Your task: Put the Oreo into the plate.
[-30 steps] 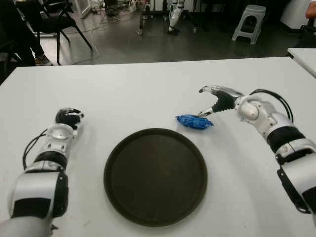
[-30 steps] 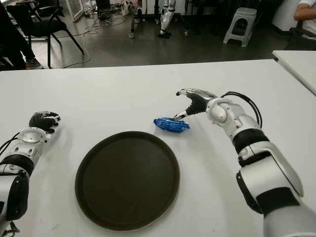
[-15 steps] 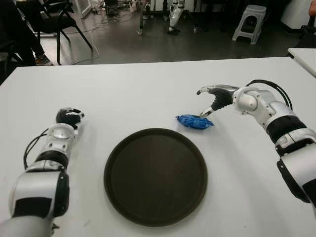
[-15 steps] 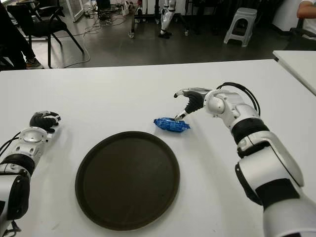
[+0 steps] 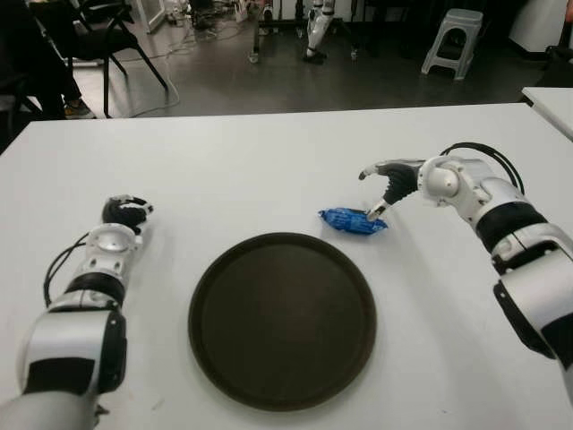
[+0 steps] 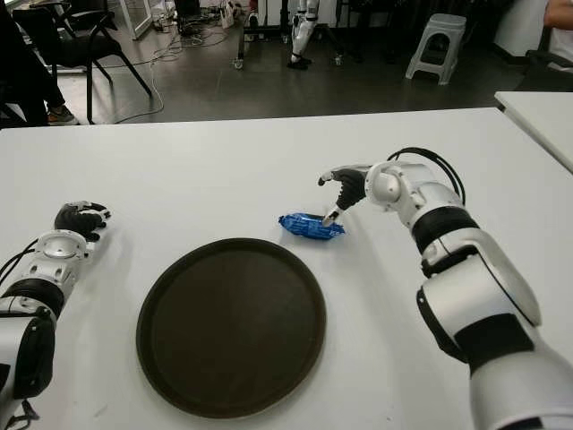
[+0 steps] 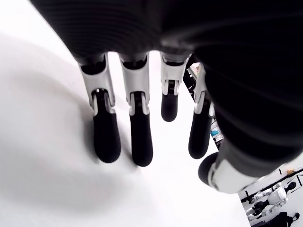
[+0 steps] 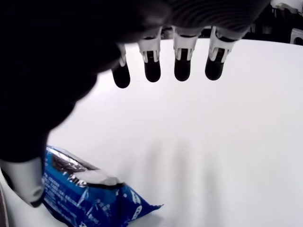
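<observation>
- Sitting flat on the white table [image 5: 269,161], the Oreo [image 5: 353,220] is a blue packet just off the far-right rim of the dark round plate [image 5: 281,319]. It's not in the plate yet and nobody's holding it.
- Its long axis runs roughly left-right across the table, slightly slanted, so one end points toward the right hand [image 5: 389,181] and the other toward the middle of the table.
- That right hand is clearly the closer one. It hangs just beyond the packet's right end, and its thumb tip comes down right at that end. I can't tell from the eye views if it's actually touching.
- In the right wrist view the four fingers [image 8: 182,66] are stretched out straight over bare table, well clear of the wrapper, with the thumb down beside the packet [image 8: 87,194]. So the hand's spread apart, gripping nothing.
- My guess: the fingers need to come down on the far side of the packet and pinch across its short width against the thumb.
- The left hand [image 5: 124,213] is way over on the left side of the plate, well apart from the packet. Its fingers hang loose with nothing in them in its wrist view [image 7: 137,127].
</observation>
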### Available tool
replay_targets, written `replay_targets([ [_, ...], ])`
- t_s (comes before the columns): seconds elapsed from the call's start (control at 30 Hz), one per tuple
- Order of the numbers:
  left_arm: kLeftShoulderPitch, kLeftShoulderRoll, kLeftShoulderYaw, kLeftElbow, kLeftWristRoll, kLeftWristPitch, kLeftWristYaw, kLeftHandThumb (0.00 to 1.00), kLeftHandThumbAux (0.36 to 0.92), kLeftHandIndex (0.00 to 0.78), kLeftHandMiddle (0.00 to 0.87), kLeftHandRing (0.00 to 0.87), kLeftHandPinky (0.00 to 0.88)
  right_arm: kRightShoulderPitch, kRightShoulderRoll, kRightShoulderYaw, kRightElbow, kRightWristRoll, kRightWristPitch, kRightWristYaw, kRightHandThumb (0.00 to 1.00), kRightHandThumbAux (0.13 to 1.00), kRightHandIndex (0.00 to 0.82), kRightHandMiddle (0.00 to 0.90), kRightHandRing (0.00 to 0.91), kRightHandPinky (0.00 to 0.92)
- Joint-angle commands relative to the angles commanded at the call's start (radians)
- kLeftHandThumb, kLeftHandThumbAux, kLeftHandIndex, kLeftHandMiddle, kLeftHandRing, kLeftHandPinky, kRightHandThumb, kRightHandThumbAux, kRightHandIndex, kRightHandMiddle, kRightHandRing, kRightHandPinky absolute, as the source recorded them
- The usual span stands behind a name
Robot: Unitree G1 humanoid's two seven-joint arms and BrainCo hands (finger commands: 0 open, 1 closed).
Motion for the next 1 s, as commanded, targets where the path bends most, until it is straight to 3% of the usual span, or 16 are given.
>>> replay_targets([
  [0.47, 0.000, -0.005, 0.002, 0.002, 0.000, -0.001, 0.010, 0.675, 0.724, 0.398, 0.152, 0.168, 0.187, -0.046, 0.026, 0.037, 0.040, -0.025, 0.059, 0.025, 0.000, 0.583, 0.000, 0.000, 0.000, 0.015],
  [1.0, -0.008, -0.008, -0.009, 0.003, 0.009, 0.013, 0.001, 0.671, 0.726, 0.397, 0.129, 0.146, 0.157, -0.056, 0.049, 0.059, 0.074, -0.042, 0.071, 0.001, 0.000, 0.634, 0.000, 0.008, 0.000, 0.000],
])
